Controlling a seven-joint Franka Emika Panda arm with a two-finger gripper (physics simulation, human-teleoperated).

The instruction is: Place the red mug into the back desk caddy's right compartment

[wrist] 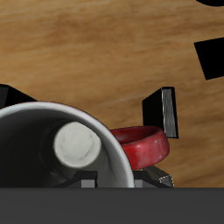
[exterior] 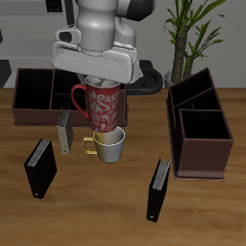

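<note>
- The tool (exterior: 99,79) pinches the red mug (exterior: 101,104) by its rim, one finger (wrist: 74,145) inside the grey interior.
- The red mug hangs upright above the tabletop (exterior: 106,197), just over the cream mug (exterior: 108,144).
- The back desk caddy (exterior: 34,94) lies behind the red mug; its right compartment (exterior: 32,88) holds nothing.
- Two dark books stand nearer the front edge.

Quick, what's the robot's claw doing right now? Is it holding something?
Claw: closed on the red mug, lifted above the cream mug.
</note>
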